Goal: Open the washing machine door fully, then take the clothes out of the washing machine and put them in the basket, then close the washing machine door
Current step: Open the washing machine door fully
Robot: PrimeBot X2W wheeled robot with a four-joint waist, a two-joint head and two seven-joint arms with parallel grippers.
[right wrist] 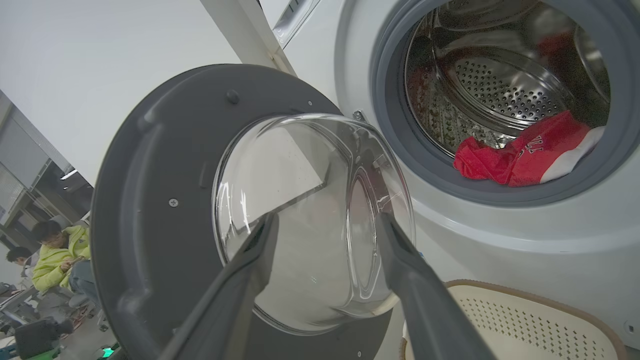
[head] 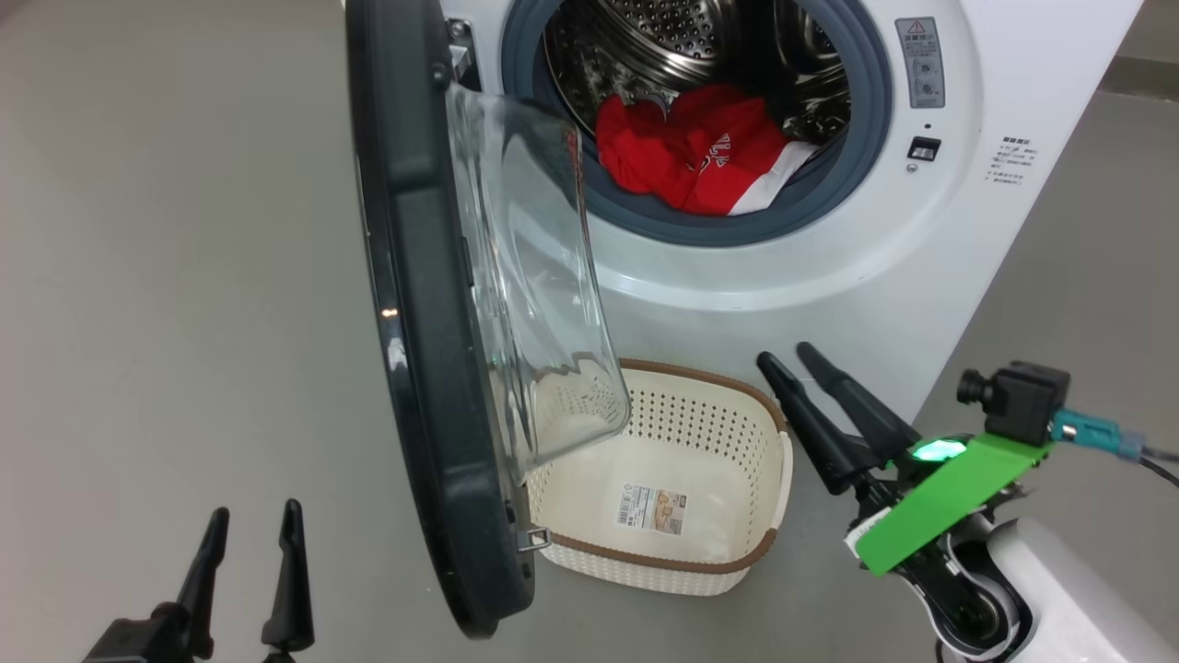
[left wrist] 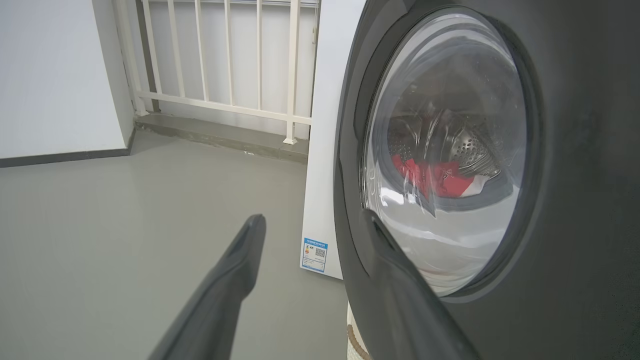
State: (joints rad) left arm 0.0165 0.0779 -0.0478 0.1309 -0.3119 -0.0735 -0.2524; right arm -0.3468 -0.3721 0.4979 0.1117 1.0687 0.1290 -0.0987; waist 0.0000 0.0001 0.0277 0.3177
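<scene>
The door (head: 414, 322) stands swung out roughly square to the machine (head: 829, 276), its glass bowl hanging over the basket's (head: 709, 425) left end. The red clothes (head: 700, 157) lie heaped at the drum's front lip, and the basket on the floor holds nothing. Both hands are released and empty: the left hand (head: 256, 508) is low by the door's outer face, the right hand (head: 784, 353) just beside the basket. I'd nudge the door wider, then reach the right hand in over the rubber ring and pinch a thick fold.
</scene>
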